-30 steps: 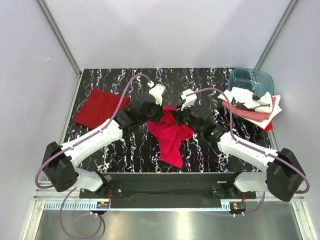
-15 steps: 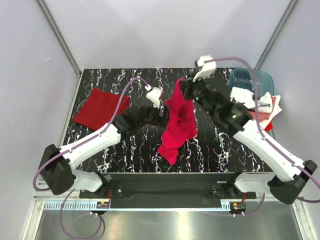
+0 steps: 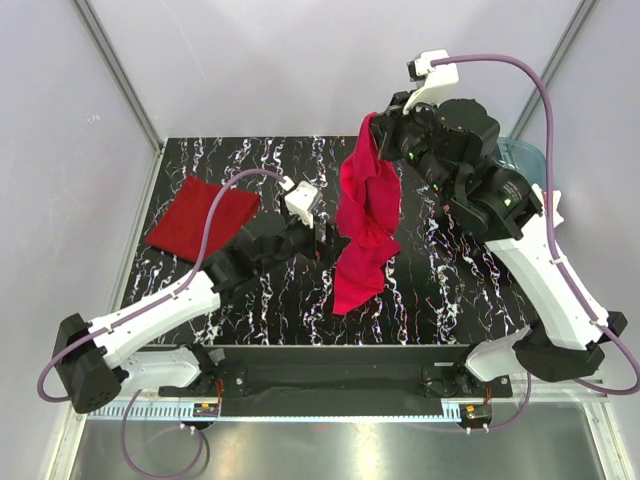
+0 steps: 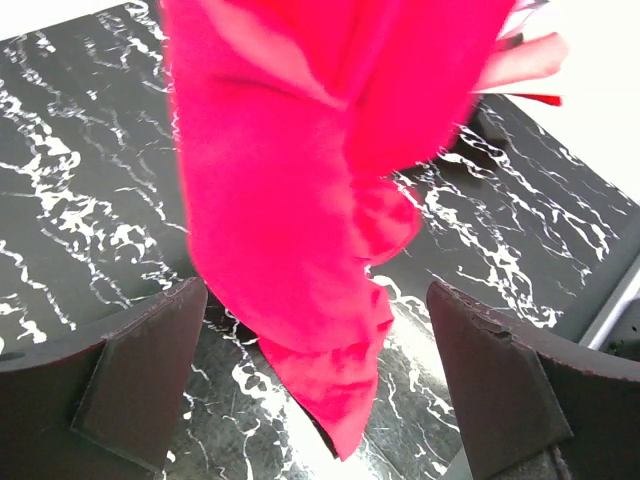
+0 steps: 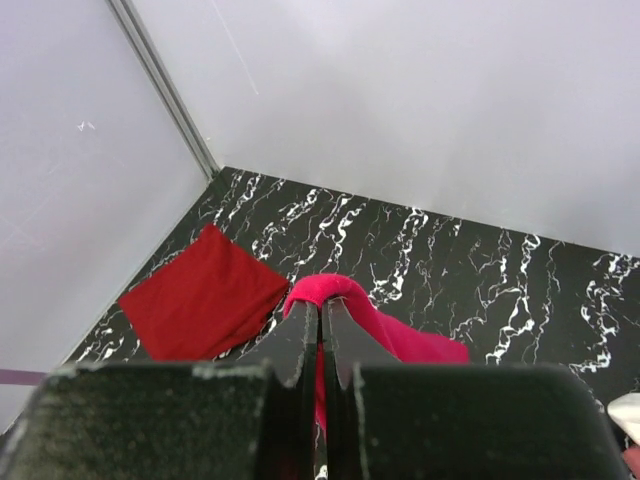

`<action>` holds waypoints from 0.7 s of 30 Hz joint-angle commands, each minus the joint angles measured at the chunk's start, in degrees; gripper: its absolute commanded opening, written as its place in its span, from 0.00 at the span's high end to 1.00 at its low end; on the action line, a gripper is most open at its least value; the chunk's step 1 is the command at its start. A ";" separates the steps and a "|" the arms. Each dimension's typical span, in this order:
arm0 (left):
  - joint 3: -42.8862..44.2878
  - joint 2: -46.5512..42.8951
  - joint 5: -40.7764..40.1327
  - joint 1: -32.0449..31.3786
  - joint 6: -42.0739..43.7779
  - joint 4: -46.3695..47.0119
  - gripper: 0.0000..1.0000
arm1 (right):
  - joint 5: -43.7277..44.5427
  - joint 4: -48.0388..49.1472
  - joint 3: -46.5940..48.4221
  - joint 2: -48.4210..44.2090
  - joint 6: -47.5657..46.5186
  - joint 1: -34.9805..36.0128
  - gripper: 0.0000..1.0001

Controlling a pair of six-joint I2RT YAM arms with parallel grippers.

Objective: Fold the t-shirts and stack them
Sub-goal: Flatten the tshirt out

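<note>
Crimson t-shirt (image 3: 362, 225) hangs limp at centre frame, pinched at its top by the right hand (image 3: 380, 128), tail near the tabletop (image 3: 240, 295); left hand (image 3: 318, 232) spread wide beside it. Soft, light cloth, probably best taken at a hanging corner

Crimson t-shirt (image 3: 365, 210): soft matt cloth, faintly fuzzy, hung in loose folds.
Darker red t-shirt (image 3: 200, 215): matt cloth, lay flat and smooth.
Table top (image 3: 250, 300): black, white-veined, marble-look (glossy; glare showed in left wrist view).
Tub (image 3: 522, 152): translucent blue-teal plastic, smooth.
Arm shells (image 3: 150, 310): white smooth plastic, slight sheen.
Left gripper (image 4: 320, 330) fingers (image 4: 140, 370): dark, matt, finely grained.
Corner posts (image 3: 120, 75): looked metal, dull silver.
</note>
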 commanded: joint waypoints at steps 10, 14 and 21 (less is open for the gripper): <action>1.34 2.30 -2.73 -0.80 2.64 4.73 0.01 | -1.65 -7.22 14.12 2.22 0.86 0.16 1.00; 3.80 8.62 -3.87 -0.80 3.17 4.91 0.02 | -2.00 -9.15 17.02 2.83 0.69 0.16 1.00; 10.39 19.62 -3.96 -0.10 1.59 1.04 0.84 | 3.95 -8.20 15.62 0.30 -1.16 0.16 1.00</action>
